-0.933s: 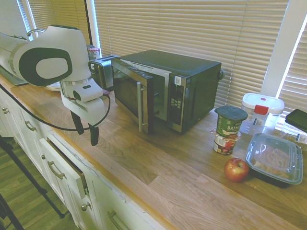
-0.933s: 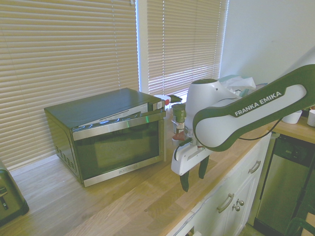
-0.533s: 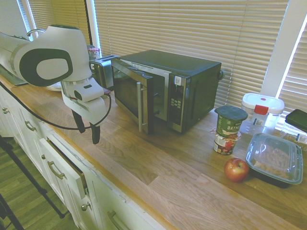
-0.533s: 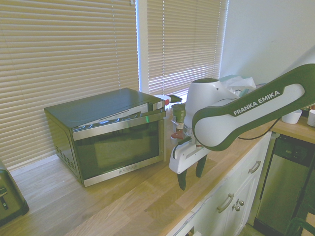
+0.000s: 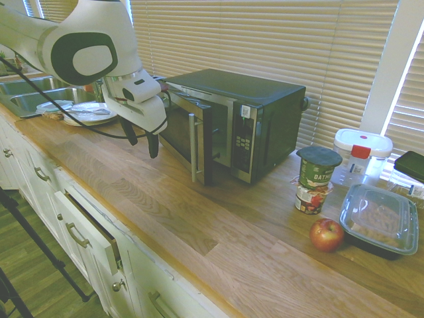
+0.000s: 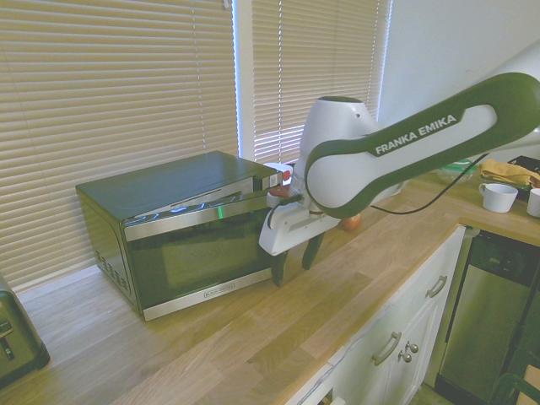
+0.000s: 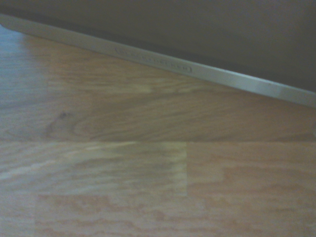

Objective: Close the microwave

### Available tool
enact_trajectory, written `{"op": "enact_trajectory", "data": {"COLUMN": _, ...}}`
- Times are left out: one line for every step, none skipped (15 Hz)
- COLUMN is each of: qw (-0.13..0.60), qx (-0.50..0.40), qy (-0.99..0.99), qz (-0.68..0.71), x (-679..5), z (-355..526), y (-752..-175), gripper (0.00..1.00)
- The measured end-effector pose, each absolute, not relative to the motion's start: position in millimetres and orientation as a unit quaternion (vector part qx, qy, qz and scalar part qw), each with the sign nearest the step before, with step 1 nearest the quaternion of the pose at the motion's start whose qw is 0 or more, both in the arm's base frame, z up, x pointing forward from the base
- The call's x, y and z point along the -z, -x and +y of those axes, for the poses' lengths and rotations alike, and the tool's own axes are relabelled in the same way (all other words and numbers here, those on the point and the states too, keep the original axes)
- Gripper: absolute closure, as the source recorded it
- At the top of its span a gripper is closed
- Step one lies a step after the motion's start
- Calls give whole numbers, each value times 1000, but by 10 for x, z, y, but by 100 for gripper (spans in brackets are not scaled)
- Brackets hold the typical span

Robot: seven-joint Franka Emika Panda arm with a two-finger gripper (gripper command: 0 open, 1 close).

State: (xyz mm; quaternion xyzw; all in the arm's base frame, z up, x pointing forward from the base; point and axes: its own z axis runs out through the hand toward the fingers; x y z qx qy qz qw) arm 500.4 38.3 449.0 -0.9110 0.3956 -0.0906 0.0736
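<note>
microwave [image 5: 232, 119] door ajar, its handle edge out over bare counter [image 5: 199, 225]; empty spread claw [image 5: 141, 137] hangs just beside the glass.

An apple [image 5: 326, 234] is lying on the wooden surface [image 5: 218, 232] beside 2 stacked cups [image 5: 315, 179] and a lidded tray [image 5: 380, 220].

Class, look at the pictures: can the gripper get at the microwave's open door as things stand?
Probably yes. The gripper hangs just in front of the door of the microwave, with nothing between them.
</note>
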Motion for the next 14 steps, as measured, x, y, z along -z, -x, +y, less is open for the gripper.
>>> {"op": "enact_trajectory", "data": {"qw": 74, "qx": 92, "qy": 910, "qz": 398, "x": -4539, "z": 400, "y": -5117, "gripper": 0}}
{"op": "enact_trajectory", "data": {"qw": 76, "qx": 95, "qy": 909, "qz": 399, "x": -4598, "z": 409, "y": -5236, "gripper": 0}}
{"op": "enact_trajectory", "data": {"qw": 78, "qx": 98, "qy": 908, "qz": 401, "x": -4648, "z": 415, "y": -5352, "gripper": 0}}
{"op": "enact_trajectory", "data": {"qw": 80, "qx": 103, "qy": 906, "qz": 403, "x": -4694, "z": 417, "y": -5472, "gripper": 0}}
{"op": "enact_trajectory", "data": {"qw": 80, "qx": 106, "qy": 904, "qz": 407, "x": -4726, "z": 411, "y": -5587, "gripper": 0}}
{"op": "enact_trajectory", "data": {"qw": 78, "qx": 106, "qy": 902, "qz": 412, "x": -4754, "z": 403, "y": -5709, "gripper": 0}}
{"op": "enact_trajectory", "data": {"qw": 76, "qx": 106, "qy": 900, "qz": 416, "x": -4764, "z": 395, "y": -5839, "gripper": 0}}
{"op": "enact_trajectory", "data": {"qw": 76, "qx": 109, "qy": 897, "qz": 421, "x": -4775, "z": 378, "y": -5965, "gripper": 0}}
{"op": "enact_trajectory", "data": {"qw": 76, "qx": 110, "qy": 895, "qz": 426, "x": -4789, "z": 352, "y": -6079, "gripper": 0}}
{"op": "enact_trajectory", "data": {"qw": 77, "qx": 112, "qy": 892, "qz": 432, "x": -4802, "z": 329, "y": -6183, "gripper": 0}}
{"op": "enact_trajectory", "data": {"qw": 80, "qx": 116, "qy": 888, "qz": 437, "x": -4831, "z": 297, "y": -6277, "gripper": 0}}
{"op": "enact_trajectory", "data": {"qw": 82, "qx": 121, "qy": 885, "qz": 441, "x": -4855, "z": 279, "y": -6371, "gripper": 0}}
{"op": "enact_trajectory", "data": {"qw": 85, "qx": 125, "qy": 882, "qz": 446, "x": -4868, "z": 271, "y": -6473, "gripper": 0}}
{"op": "enact_trajectory", "data": {"qw": 86, "qx": 128, "qy": 879, "qz": 451, "x": -4855, "z": 270, "y": -6571, "gripper": 0}}
